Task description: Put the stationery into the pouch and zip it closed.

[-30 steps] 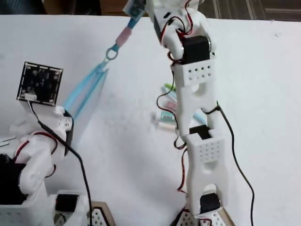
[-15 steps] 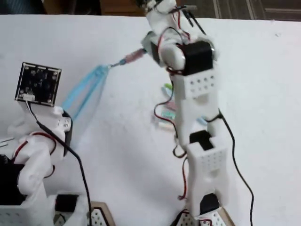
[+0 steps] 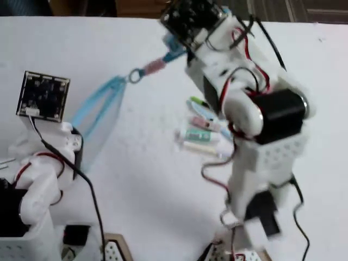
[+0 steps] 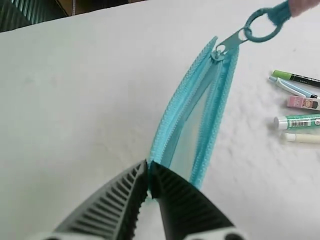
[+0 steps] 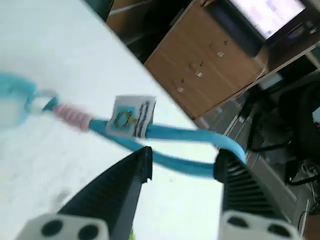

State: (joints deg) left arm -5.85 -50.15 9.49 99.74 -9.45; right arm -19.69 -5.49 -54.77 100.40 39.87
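Left gripper (image 4: 149,176) pinches one end of the open pouch (image 3: 97,118), centre left; right gripper (image 5: 182,161), jaws parted astride the pull strap (image 5: 170,134), has swung aside, uncovering the stationery (image 3: 200,130) mid-frame; packing apparently not begun.

High camera overhead; wrist cameras close; high, left wrist share pouch (image 3: 100,111)

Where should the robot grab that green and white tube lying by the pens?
Around its middle, coming straight down from above, I think. The tube lies flat on the table, so pinch across its thin width. The pink stick and cream stick lie close on either side, so gaps look tight.
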